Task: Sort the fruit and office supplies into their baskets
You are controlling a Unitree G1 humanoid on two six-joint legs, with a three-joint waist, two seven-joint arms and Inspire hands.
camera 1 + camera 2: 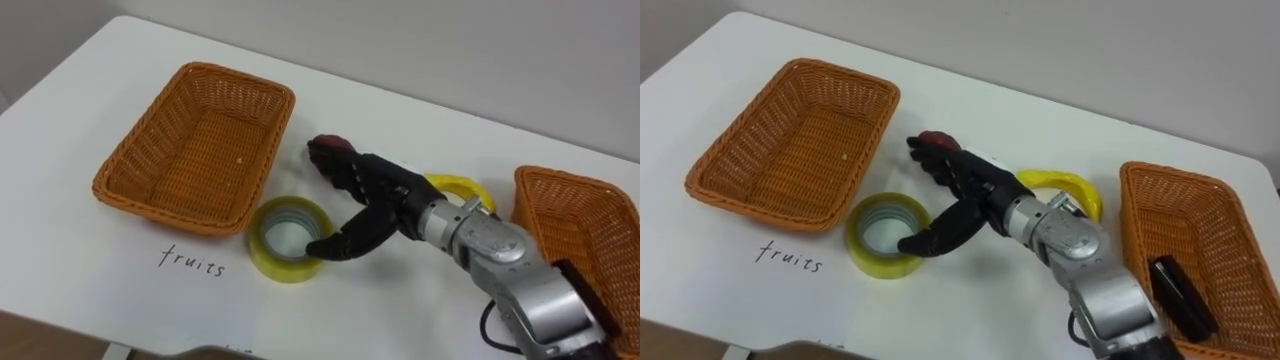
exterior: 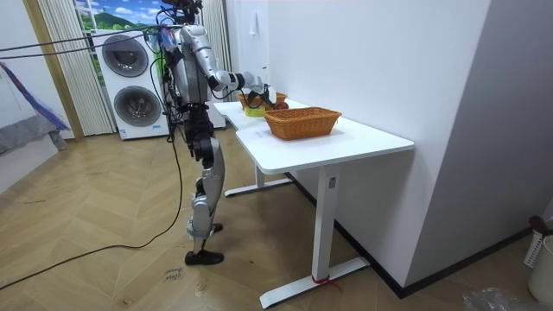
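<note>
Beside left basket [image 1: 150,150]: right hand [image 1: 385,205], fingers [image 1: 348,172] wide, at red fruit [image 1: 328,148]; tape roll [image 1: 270,255] at thumb.

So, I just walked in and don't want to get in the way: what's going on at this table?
The robot stands at the white table, sorting. Its right hand reaches out open to a dark red fruit, thumb beside a yellow tape roll, and has closed on neither. The left basket is empty. The right basket holds one black item. A yellow banana lies behind the arm.
</note>
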